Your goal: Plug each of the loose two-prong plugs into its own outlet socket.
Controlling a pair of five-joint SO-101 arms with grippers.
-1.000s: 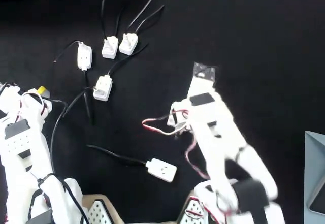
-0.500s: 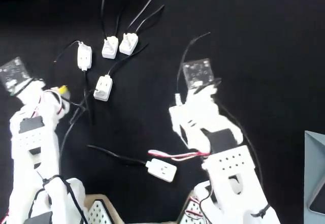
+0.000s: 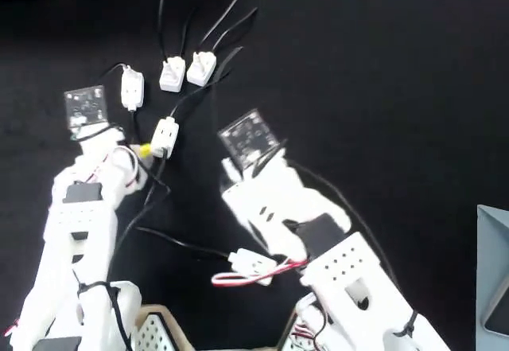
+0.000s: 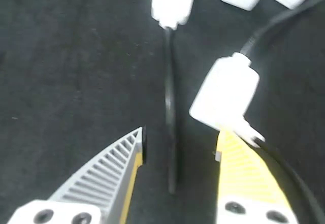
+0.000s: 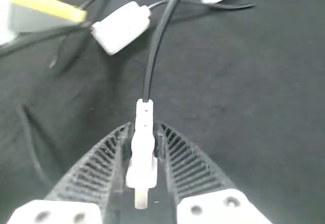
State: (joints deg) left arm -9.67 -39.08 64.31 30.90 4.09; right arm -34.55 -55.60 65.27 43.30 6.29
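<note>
Both our arms have swung inward since a second ago. Our right claw grips a plug by its sides above the surface. Our left claw is partly open, one finger touching a second plug.

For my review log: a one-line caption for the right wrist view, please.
Right gripper shut on a plug, its cord running toward a white block on black cloth.

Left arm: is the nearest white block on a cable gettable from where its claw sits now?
Likely yes. The left claw is open and the white block lies just off one fingertip, uncovered. A black cable runs between the fingers and may get pinched.
</note>
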